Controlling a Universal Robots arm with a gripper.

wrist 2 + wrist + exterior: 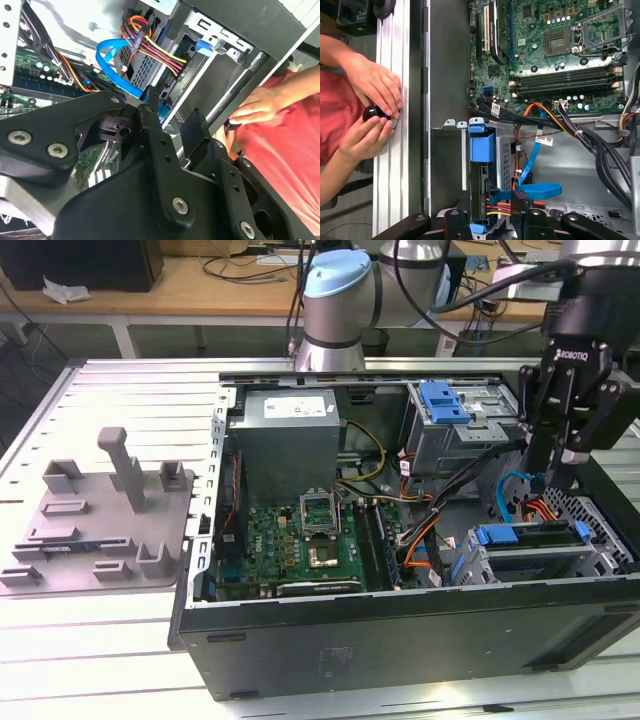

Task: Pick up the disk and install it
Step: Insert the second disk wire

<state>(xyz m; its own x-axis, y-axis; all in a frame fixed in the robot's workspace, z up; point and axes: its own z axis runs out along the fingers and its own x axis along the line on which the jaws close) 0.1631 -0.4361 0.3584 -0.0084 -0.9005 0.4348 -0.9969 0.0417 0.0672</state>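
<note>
The disk (528,537), framed by its bright blue carrier, sits in the drive cage at the lower right corner of the open computer case in the exterior view. A blue data cable (537,190) and red-yellow power wires (157,50) run to the cage's end. My gripper (555,480) hangs just above that cage, fingers pointing down. In the first wrist view the two black fingers (456,220) stand apart on either side of the carrier's blue tab (482,145). The gripper (172,117) is partly closed.
The motherboard (300,540) and the grey power supply (290,435) fill the case's left half. A second cage with a blue latch (445,400) stands at the back. A grey fixture (100,520) lies on the table at the exterior view's left. A person's hands (370,110) hold a small black object beside the case.
</note>
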